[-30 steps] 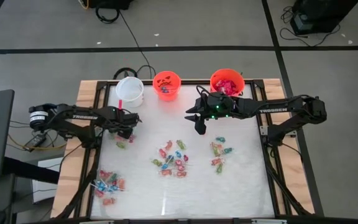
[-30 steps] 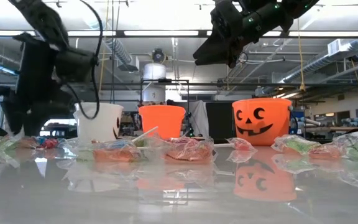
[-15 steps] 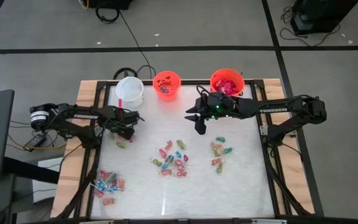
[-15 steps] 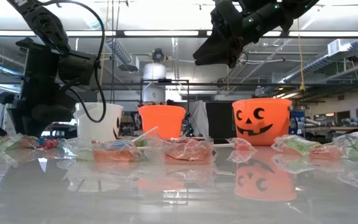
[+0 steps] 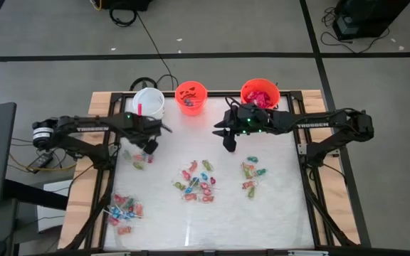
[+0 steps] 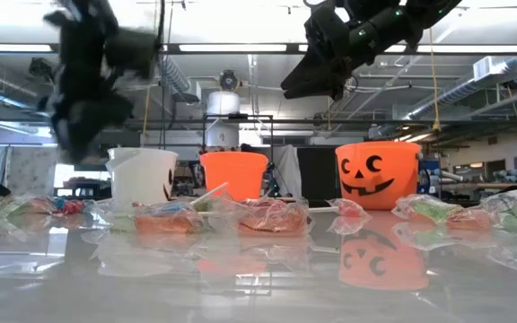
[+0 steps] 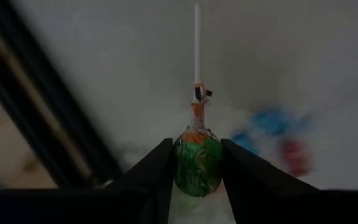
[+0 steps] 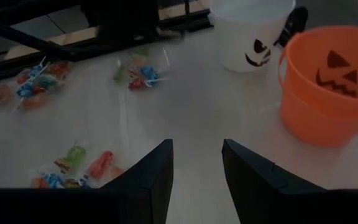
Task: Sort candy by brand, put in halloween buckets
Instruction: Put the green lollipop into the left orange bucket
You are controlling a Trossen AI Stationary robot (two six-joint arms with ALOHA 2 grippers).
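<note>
I see left gripper (image 7: 196, 163) clamped on green lollipop (image 7: 197, 163), raised beside white bucket (image 5: 149, 104). Right gripper (image 8: 197, 163), fingers apart, empty, hovers near large orange bucket (image 5: 260, 93).

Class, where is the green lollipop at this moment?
The green lollipop sits clamped in the left pincer, raised over the table's left side, just in front of the white bucket.

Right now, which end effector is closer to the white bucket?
Left. The left end effector is just in front of the white bucket, holding a lollipop. The right end effector is farther off, in front of the two orange buckets.
</note>
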